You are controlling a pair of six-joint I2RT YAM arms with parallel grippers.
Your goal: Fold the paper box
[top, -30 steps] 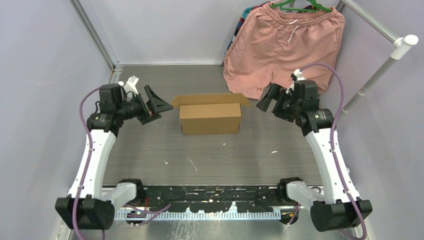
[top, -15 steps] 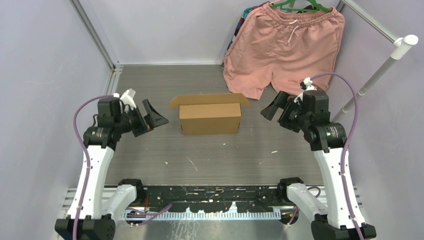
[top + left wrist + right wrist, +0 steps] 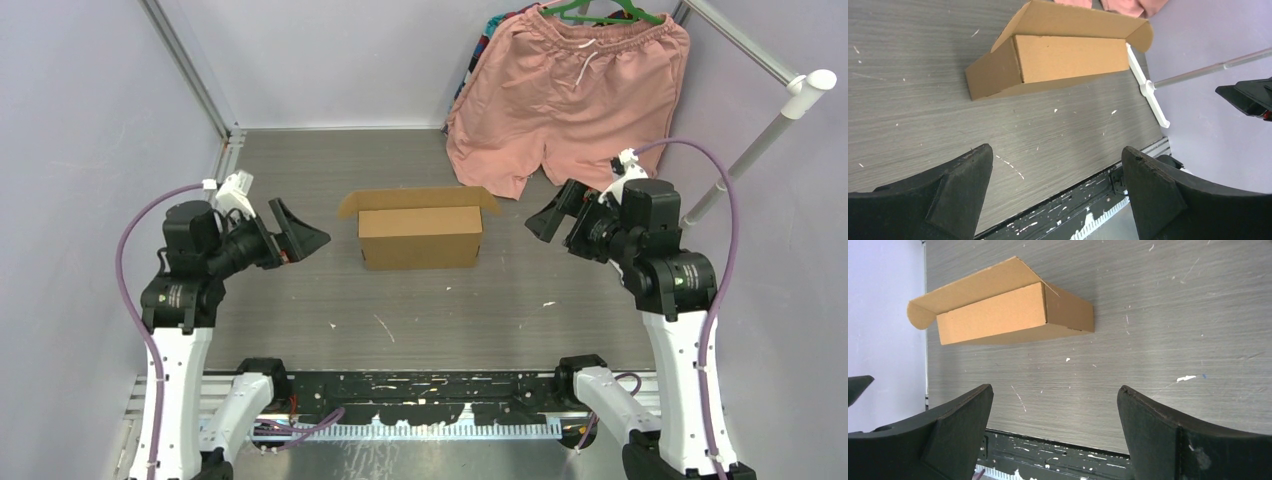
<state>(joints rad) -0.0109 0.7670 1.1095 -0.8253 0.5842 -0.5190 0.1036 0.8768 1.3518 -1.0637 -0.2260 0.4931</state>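
Grey table point(image 3: 300, 310) holds the folded paper box point(image 3: 420, 236).

Pink shorts point(image 3: 1130, 5) cropped — paper box point(image 3: 1070, 50) interior hidden.

A grey wood-grain surface point(image 3: 300, 170), flecked with small white scuffs, lies between pale lilac walls point(image 3: 80, 120). A metal frame bar point(image 3: 188, 68) slants up from the back left corner. At the back right, pink shorts point(image 3: 570, 90) hang from a green hanger point(image 3: 585, 14), near a tilted white pole point(image 3: 755, 147). The light is soft and even.
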